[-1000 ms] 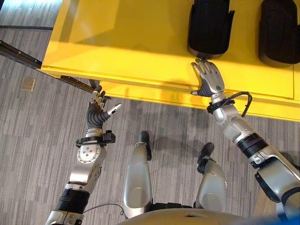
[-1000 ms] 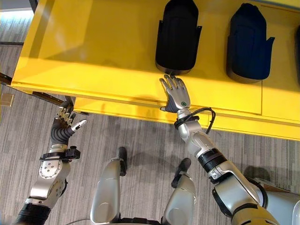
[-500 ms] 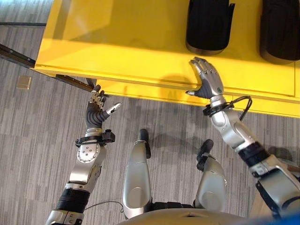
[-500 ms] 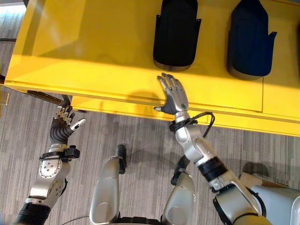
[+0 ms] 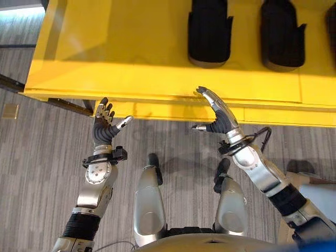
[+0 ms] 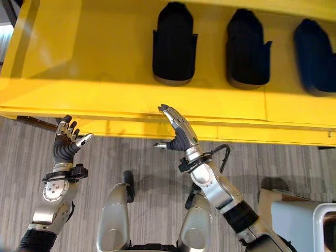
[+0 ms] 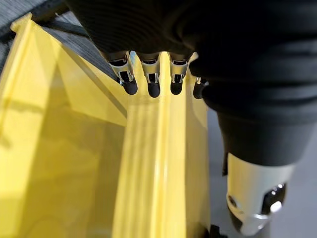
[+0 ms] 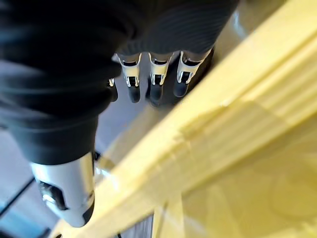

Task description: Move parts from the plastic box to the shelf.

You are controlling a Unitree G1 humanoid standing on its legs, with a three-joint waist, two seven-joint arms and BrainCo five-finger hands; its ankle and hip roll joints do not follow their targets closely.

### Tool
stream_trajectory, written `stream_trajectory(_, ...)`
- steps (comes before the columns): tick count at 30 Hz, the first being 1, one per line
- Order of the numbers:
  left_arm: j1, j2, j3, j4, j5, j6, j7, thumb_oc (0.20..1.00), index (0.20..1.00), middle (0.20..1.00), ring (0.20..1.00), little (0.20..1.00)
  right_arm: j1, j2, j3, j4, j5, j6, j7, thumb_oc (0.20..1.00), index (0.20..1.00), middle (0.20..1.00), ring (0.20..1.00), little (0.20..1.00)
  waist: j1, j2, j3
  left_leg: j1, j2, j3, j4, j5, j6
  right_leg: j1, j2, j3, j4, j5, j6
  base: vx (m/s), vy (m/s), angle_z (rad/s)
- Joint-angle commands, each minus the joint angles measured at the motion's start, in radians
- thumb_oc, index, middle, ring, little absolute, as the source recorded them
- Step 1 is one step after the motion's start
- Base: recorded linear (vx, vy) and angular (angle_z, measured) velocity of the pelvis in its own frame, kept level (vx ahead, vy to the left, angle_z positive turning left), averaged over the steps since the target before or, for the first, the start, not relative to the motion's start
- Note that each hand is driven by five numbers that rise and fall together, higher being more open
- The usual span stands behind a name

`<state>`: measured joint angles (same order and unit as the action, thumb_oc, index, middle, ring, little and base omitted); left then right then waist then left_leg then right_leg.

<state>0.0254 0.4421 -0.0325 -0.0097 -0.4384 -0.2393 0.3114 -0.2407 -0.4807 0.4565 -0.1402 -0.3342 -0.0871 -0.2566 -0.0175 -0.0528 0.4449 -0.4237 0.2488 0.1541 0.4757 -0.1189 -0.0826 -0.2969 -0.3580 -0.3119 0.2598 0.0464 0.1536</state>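
On yellow shelf (image 5: 131,58) — three black parts (image 6: 175,44), tops cut off.

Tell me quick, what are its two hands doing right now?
Left hand: open, empty, below the yellow shelf's edge.
Right hand: open, empty, at the shelf's front edge.

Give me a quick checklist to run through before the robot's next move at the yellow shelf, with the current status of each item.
1. Right hand empty: ok, fingers straight, nothing held, at the front edge of the yellow shelf.
2. Left hand empty: ok, fingers relaxed, raised below the shelf's front edge.
3. Parts seated on the shelf: ok, three black parts in a row, the nearest black part lying flat, apart from both hands.
4. Free shelf space for another part: ok, bare yellow surface to the robot's left of the row.
5. Plastic box within reach: cannot tell, only a pale bin corner at the robot's right.
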Motion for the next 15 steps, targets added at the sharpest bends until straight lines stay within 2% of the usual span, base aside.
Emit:
stream_trajectory(1,0.035,0.034,0.023,-0.056,0.048,-0.033,-0.013,1.0,1.0,1.0,1.0,1.0,0.072,-0.025,-0.105,-0.115,0.101,-0.09,-0.009,1.0,1.0,1.0,1.0,1.0,-0.004,-0.014,-0.099,0.098,0.062,0.004,-0.159,0.084,-0.035,0.079,-0.011,0.064,-0.049,0.029,0.045,0.08,-0.076,-0.15)
stream_trajectory(5,0.059,0.034,0.028,-0.051,0.046,-0.034,-0.031,1.0,1.0,1.0,1.0,1.0,0.167,-0.036,-0.169,-0.151,0.166,-0.109,0.007,1.0,1.0,1.0,1.0,1.0,-0.022,-0.012,-0.137,0.171,0.08,0.036,-0.25,0.128,-0.05,0.107,0.019,0.075,-0.092,0.028,0.047,0.08,-0.074,-0.28)
stream_trajectory(6,0.084,0.032,0.031,-0.052,0.042,-0.037,-0.048,1.0,1.0,1.0,1.0,1.0,0.229,-0.042,-0.208,-0.172,0.206,-0.123,0.023,1.0,1.0,1.0,1.0,1.0,-0.034,-0.009,-0.164,0.219,0.094,0.06,-0.309,0.156,-0.06,0.121,0.042,0.09,-0.11,0.022,0.045,0.12,-0.129,-0.25)
stream_trajectory(8,0.111,0.025,0.034,-0.051,0.032,-0.038,-0.069,1.0,1.0,1.0,1.0,1.0,0.287,-0.047,-0.25,-0.181,0.25,-0.128,0.041,1.0,1.0,1.0,1.0,1.0,-0.041,-0.004,-0.194,0.273,0.106,0.083,-0.366,0.178,-0.068,0.13,0.066,0.111,-0.116,0.009,0.042,0.12,-0.116,-0.31)
stream_trajectory(12,0.14,0.012,0.029,-0.055,0.018,-0.042,-0.101,1.0,1.0,1.0,1.0,1.0,0.354,-0.052,-0.305,-0.18,0.334,-0.143,0.078,1.0,1.0,1.0,1.0,1.0,-0.063,0.013,-0.235,0.339,0.135,0.112,-0.407,0.211,-0.074,0.129,0.116,0.153,-0.071,-0.047,0.02,0.06,-0.129,-0.44)
stream_trajectory(14,0.146,0.005,0.026,-0.06,0.013,-0.042,-0.112,1.0,1.0,1.0,1.0,1.0,0.366,-0.057,-0.325,-0.171,0.356,-0.144,0.087,1.0,1.0,1.0,1.0,1.0,-0.067,0.026,-0.248,0.354,0.153,0.11,-0.408,0.244,-0.08,0.131,0.142,0.159,-0.045,-0.077,0.007,0.03,-0.174,-0.26)
stream_trajectory(15,0.147,0.0,0.023,-0.057,0.006,-0.042,-0.118,1.0,1.0,1.0,1.0,1.0,0.369,-0.061,-0.334,-0.167,0.362,-0.148,0.09,1.0,1.0,1.0,1.0,1.0,-0.067,0.033,-0.253,0.359,0.166,0.109,-0.412,0.279,-0.087,0.137,0.162,0.159,-0.037,-0.094,-0.006,0.02,-0.195,-0.26)
